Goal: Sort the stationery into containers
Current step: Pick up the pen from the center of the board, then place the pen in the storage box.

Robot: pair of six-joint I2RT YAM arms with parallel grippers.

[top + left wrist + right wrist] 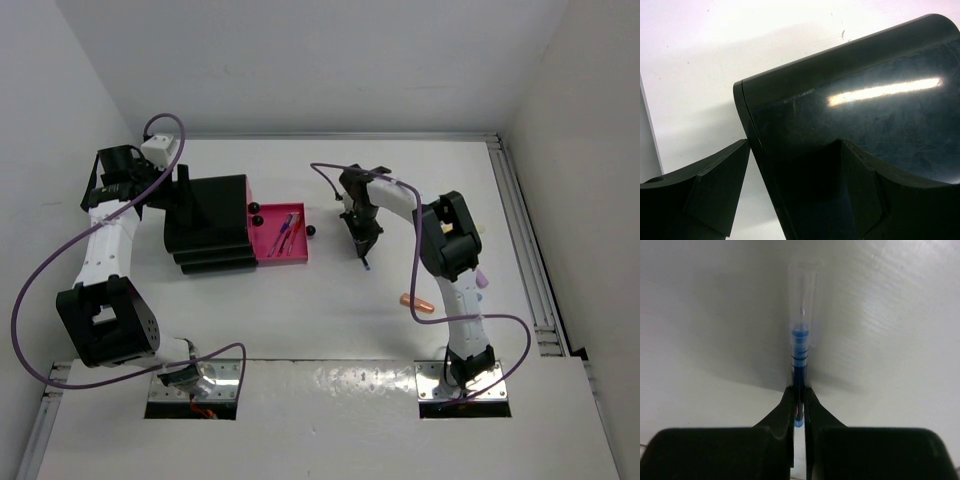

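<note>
We're looking at the R gripper [799, 401], which is hanging over the table [330, 320] to the right of the pink drawer [296, 251]. Its fingers [785, 410] are clenching tight on a blue pen [800, 354] w/ a clear cap. The pen is sticking out past the fingertips toward the tabletop. We can't tell whether its far end is touching.

The L gripper [795, 147] is sitting at the back-left of the black box [210, 215], w/ its fingers [715, 195] spread wide and gripping nothing. The box's edge is running between them, and we can't tell if they're touching it.

The drawer is standing pulled out at the box's right side. Two slim pens [285, 230] are lying inside, approx. parallel. An orange highlighter [415, 300] is lying on the table near the R arm, well apart from the drawer.
</note>
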